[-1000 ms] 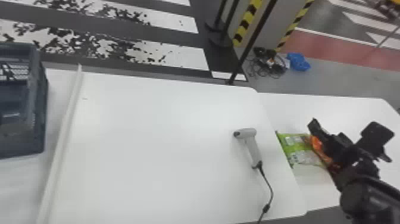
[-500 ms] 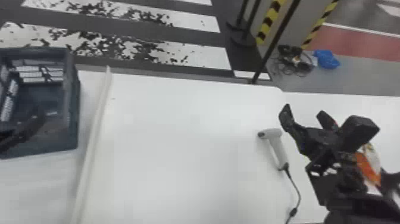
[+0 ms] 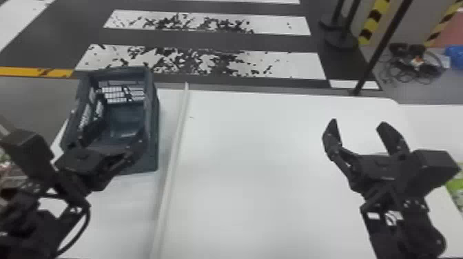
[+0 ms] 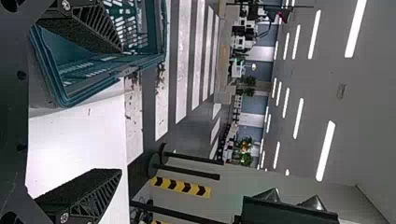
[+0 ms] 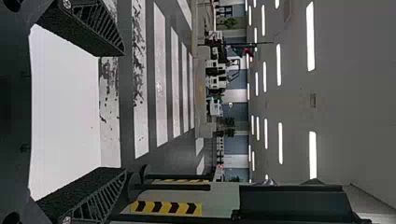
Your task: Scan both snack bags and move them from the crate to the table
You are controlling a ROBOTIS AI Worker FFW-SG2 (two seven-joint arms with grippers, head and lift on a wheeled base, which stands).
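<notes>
Right pincer (image 3: 357,123): agape, forward, above table (image 3: 258,179) | Left pincer (image 3: 120,120): agape, forward, near crate (image 3: 153,117)

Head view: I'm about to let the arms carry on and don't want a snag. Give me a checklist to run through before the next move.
1. Crate upright on the table: ok, it stands toward the robot's left.
2. Left pincer open and empty: ok.
3. Right pincer open and empty: ok.
4. Left pincer free of contact with the crate: cannot tell; it overlaps the crate's near end in the head view.
5. Bag in a pincer, ready to move: not ok, neither holds one.
6. Both snack bags scanned: cannot tell.
</notes>
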